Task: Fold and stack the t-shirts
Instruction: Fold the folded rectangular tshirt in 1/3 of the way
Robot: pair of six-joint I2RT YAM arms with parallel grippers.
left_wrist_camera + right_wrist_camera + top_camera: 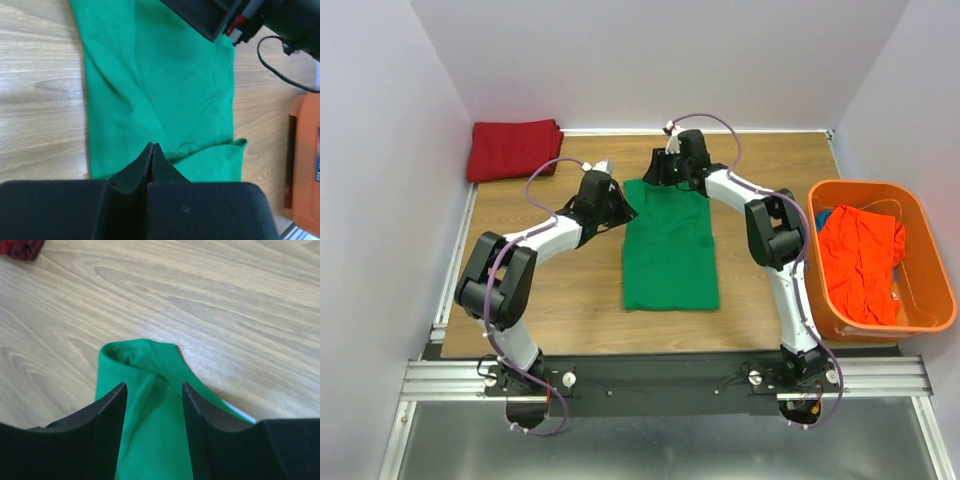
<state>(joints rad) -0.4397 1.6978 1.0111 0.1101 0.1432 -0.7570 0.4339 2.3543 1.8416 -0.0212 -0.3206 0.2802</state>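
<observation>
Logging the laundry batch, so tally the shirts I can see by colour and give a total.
Green t-shirt: 1
Dark red t-shirt: 1
Orange-red t-shirt: 1
Total: 3
A blue scrap in the basket is too hidden to name.

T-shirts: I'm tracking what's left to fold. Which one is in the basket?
The orange-red t-shirt, crumpled in the orange basket. The green t-shirt lies spread flat; the dark red t-shirt sits folded far left.

Both arms extended forward; left end effector (152, 148) pinched closed, right end effector (153, 387) spread apart.
</observation>
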